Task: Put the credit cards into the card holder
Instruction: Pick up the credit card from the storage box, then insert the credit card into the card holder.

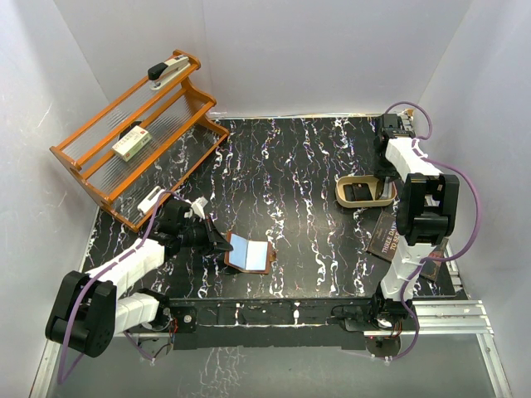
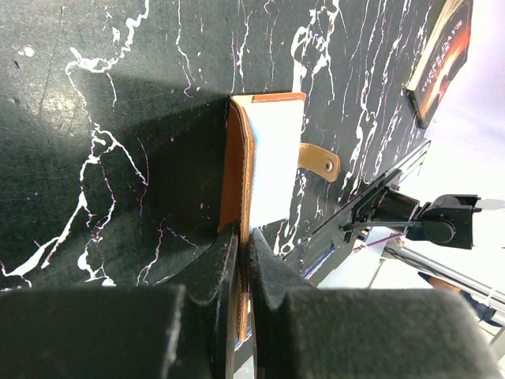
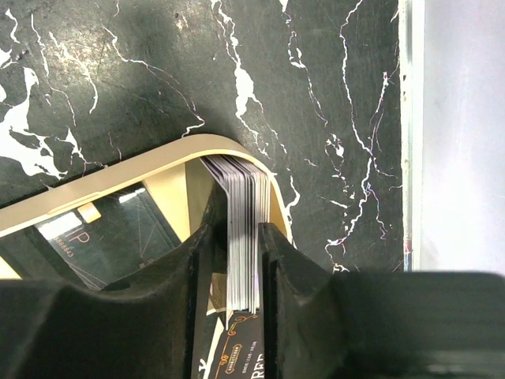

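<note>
**Credit cards** [image 3: 243, 237]: a tight stack is standing on edge in the rounded corner of the tan tray [image 3: 158, 154], on the right side of the table [image 1: 315, 182]. Faces are upright, with thin edges showing to the wrist camera.
- Judging them light, stiff and slick.
- On edge, they are offering both broad faces, so the best hold is across the faces, clear of the tray wall.
- A squeezed stack is likely to fan or shed its outer cards.
- Long edges are running along the line of the fingers, toward the tray's curve. The arm is hiding part of the stack from overhead, so its heading on the table is unclear.

**Right gripper** [image 3: 241, 225]: one finger is sitting each side of the stack with a gap still showing beside the left one. Cannot tell whether the other is actually bearing on it.

**Card holder** [image 1: 249, 253]: lying spread open left of centre, near the front edge and well apart from the tray.
- Long axis is running roughly left to right, dipping toward the near right.
- The pale inner face is turned up, and the snap tab [image 2: 319, 160] is sticking out sideways.
- Judging the leather soft, floppy and light, so it will probably skid unless pinned.

**Left gripper** [image 2: 243, 237]: pinching tight on the holder's brown edge and steadying it.

**Lettered book** [image 1: 388, 240]: lying just on the near side of the tray.
</note>
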{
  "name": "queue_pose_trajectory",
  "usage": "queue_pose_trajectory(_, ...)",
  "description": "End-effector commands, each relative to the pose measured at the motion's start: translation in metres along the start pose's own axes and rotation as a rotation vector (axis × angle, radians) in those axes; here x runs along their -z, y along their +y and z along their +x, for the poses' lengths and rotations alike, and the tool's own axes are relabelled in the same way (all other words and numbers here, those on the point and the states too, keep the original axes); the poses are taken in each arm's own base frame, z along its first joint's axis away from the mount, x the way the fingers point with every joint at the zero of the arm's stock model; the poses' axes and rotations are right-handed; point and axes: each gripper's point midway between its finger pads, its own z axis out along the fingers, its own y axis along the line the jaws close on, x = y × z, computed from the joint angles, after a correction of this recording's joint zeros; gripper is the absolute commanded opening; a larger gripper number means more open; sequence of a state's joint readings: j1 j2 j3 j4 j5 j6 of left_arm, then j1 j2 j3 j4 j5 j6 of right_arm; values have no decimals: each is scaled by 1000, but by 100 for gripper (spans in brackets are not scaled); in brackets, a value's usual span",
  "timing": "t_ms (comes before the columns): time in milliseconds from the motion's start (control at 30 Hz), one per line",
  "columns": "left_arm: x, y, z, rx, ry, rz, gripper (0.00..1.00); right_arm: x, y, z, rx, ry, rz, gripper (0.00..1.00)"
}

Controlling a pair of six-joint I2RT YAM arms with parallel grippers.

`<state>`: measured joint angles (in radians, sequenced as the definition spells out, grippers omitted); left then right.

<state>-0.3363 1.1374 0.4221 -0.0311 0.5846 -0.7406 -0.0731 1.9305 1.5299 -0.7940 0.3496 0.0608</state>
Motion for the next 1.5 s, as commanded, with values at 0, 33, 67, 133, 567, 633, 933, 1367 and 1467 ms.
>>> queue_pose_trajectory(0, 1, -3, 5, -6, 19, 25, 0, 16, -11, -25, -33, -76, 30, 23)
queue_pose_trajectory(33, 1, -3, 5, -5, 19, 23, 0, 16, -12, -25, -33, -76, 29, 21)
queue_pose_trajectory(67, 1, -4, 5, -6, 19, 24, 0, 16, -12, -26, -33, -76, 29, 19)
queue_pose_trajectory(133, 1, -4, 5, -7, 18, 23, 0, 17, -12, -27, -31, -79, 29, 14)
queue_pose_trajectory(567, 4, -1, 4, 5, 3, -2, 0, 49, 19, -42, -60, -122, -178, 0)
queue_pose_trajectory(633, 4, -1, 3, 11, -2, -5, 0, 56, 25, -41, -73, -115, -219, 0)
queue_pose_trajectory(933, 5, -6, 1, 79, -42, 25, 0, 128, 71, -30, -87, -164, -423, 0)
queue_pose_trajectory(1367, -4, -4, -2, 184, -67, 49, 0, 284, 207, 58, -72, -232, -1100, 0)
queue_pose_trajectory(1467, -3, 1, -3, 169, -67, 5, 0, 304, 237, 88, -115, -183, -1235, 0)
